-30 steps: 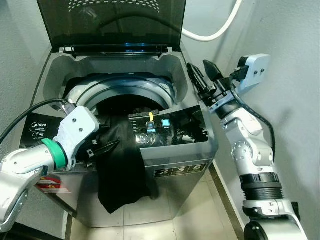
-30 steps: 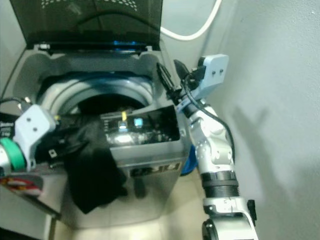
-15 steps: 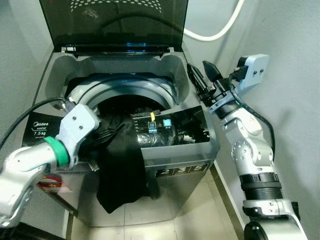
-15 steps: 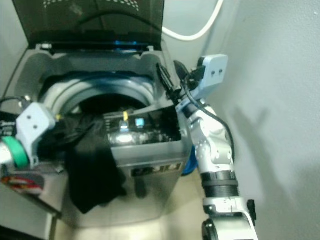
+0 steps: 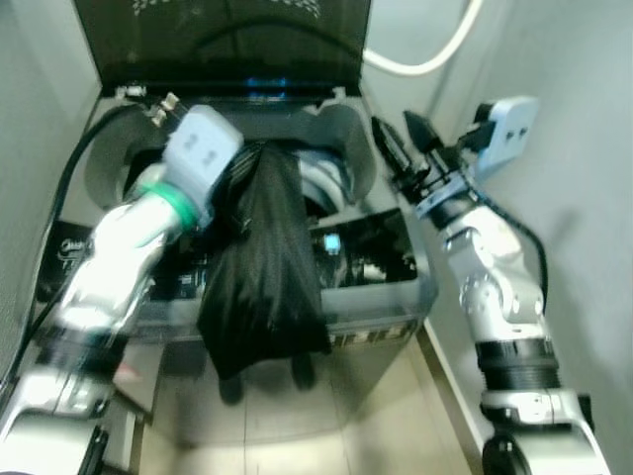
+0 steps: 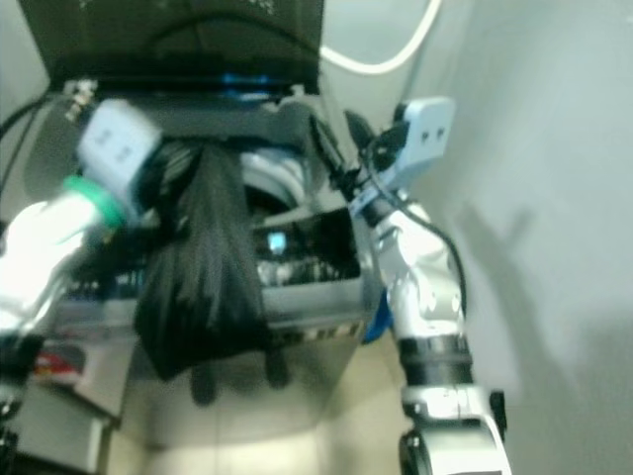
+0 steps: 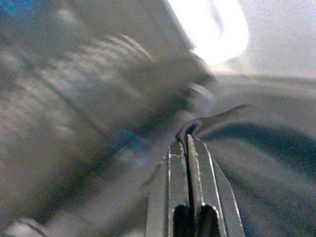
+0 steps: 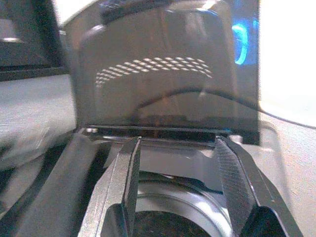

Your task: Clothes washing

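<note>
Left eye view: my left gripper [image 5: 240, 170] pinches the top of a black garment [image 5: 263, 272] raised over the washing machine [image 5: 386, 297]; the cloth hangs bunched down past the front edge, outside the drum [image 5: 321, 183]. My right gripper [image 5: 406, 148] waits spread above the machine's right rim.
Risk here: I judge the hanging tail may catch on the front rim or slide back outside if I let go too early.
Right eye view: same scene, blurred; the lid [image 6: 178, 35] stands upright behind the garment.
Risk here: swinging the load back could brush the lid.
Left wrist view: my two fingers [image 7: 200, 168] press together on a fold of dark fabric [image 7: 256, 143].
Risk here: the pinch looks thin, so the cloth could slip free.
Right wrist view: my fingers [image 8: 129, 177] stand wide apart, holding nothing, facing the lid and drum.
</note>
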### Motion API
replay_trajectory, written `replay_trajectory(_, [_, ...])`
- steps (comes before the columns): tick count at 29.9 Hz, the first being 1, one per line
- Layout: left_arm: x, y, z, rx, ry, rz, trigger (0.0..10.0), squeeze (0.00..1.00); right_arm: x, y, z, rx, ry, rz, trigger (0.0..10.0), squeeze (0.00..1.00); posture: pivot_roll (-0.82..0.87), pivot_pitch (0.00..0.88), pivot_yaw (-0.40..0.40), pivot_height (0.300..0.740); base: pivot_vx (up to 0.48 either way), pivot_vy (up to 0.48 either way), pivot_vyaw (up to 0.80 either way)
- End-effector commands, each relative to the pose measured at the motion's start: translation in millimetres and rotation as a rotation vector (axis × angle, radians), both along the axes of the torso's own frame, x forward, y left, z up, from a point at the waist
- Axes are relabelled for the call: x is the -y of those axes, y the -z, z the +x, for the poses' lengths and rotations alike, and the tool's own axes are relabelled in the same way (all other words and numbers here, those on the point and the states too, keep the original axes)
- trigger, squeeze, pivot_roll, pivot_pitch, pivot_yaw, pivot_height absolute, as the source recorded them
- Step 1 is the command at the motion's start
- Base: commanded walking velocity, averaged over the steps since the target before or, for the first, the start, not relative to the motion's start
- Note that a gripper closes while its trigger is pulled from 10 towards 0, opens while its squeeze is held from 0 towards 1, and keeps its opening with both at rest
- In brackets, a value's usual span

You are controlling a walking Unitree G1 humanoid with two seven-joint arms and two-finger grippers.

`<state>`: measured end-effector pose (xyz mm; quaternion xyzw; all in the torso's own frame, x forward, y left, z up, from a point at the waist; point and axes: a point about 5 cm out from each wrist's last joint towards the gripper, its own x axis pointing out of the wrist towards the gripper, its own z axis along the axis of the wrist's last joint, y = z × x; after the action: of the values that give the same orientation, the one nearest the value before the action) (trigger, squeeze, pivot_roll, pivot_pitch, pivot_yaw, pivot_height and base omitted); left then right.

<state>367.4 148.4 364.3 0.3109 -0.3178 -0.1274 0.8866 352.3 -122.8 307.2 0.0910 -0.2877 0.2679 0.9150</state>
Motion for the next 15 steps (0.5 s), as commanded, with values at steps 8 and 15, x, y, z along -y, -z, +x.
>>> replay_trajectory(8, [-3.9,-77,-11.8,0.524,-0.282,0.164,10.0,0.0,10.2,0,-6.2,0.009,0.032,0.024,10.0,0.0,0.04,0.165,0.031,0.74,0.0,0.0,0.0])
replay_trajectory(15, [2.6,-20,25.2,-0.021,0.014,0.002,10.0,0.0,10.4,1,-8.0,0.005,0.042,0.032,10.0,0.0,0.04,0.171,0.037,0.74,0.0,0.0,0.0])
